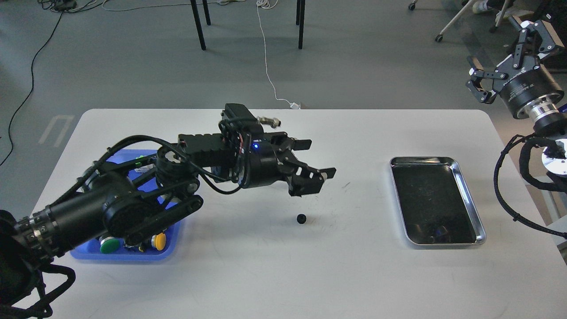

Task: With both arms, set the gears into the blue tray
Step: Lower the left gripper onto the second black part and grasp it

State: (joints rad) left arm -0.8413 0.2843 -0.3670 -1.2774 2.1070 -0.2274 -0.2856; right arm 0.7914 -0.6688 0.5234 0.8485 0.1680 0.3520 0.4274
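Hovering left claw [316, 159] spread (empty) above gear [301, 218] | arm hides blue tray [168, 248]

Beyond your white table [266, 274] you see a grey floor [133, 66] under even light. Two pairs of black legs [200, 26] stand at the top, with a white cable [267, 62] trailing between them toward the table. Black cables [26, 88] run at far left, and a castor [439, 37] shows at top right.

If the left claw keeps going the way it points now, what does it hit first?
Probably bare table. The open left claw points right and slightly down, passing above the gear; the steel tray lies farther along. Depth is unclear.
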